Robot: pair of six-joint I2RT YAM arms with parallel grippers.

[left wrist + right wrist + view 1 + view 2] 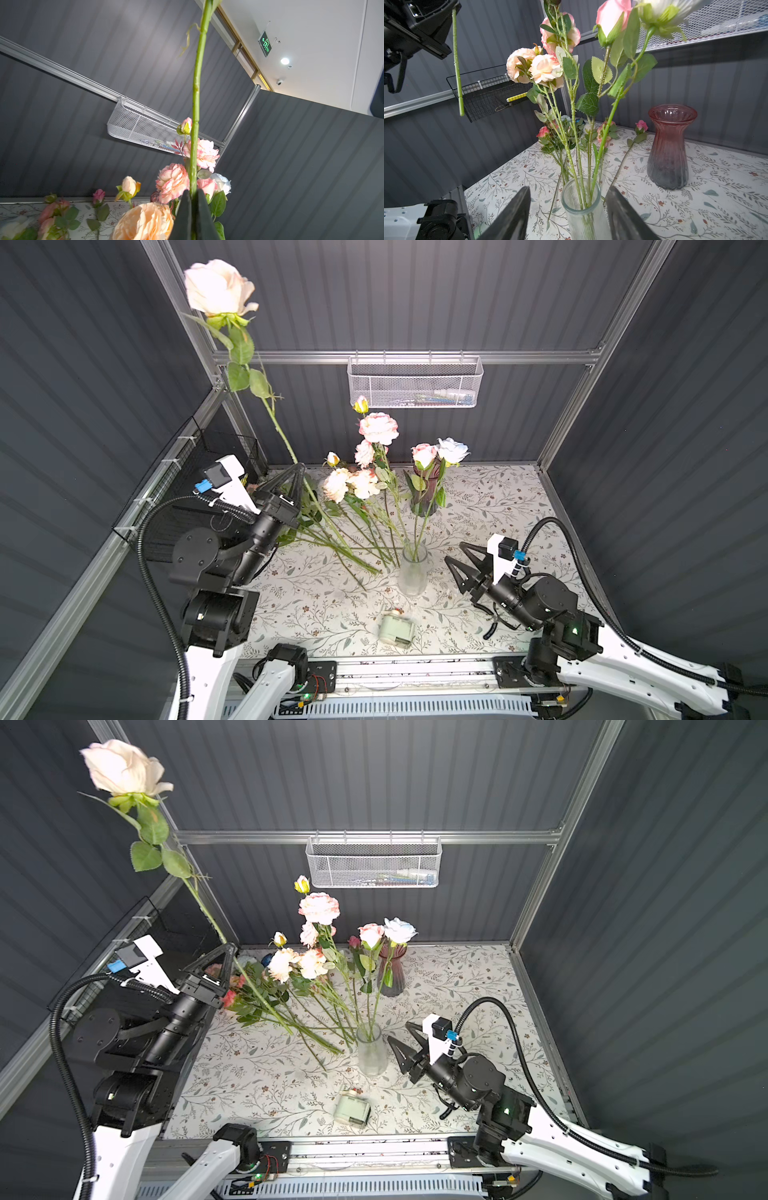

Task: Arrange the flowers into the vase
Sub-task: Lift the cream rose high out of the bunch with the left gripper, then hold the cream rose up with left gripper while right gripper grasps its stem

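My left gripper (300, 466) (230, 946) (193, 192) is shut on the green stem (196, 104) of a cream rose (218, 288) (124, 768), which is held high at the back left. The stem's lower end (456, 62) hangs free below the gripper. A clear glass vase (413, 572) (371, 1052) (583, 218) holds pink peonies, a pink rose and a white rose. My right gripper (454, 552) (399, 1031) (569, 188) is open just right of the vase and holds nothing. Loose flowers (332, 522) (266, 994) lie on the table.
A pink-purple glass vase (428, 493) (391, 973) (668, 149) stands behind the clear one. A small white box (397, 628) (352, 1108) lies near the table's front. A white mesh basket (415, 383) hangs on the back wall and a black wire basket (483, 95) on the left wall.
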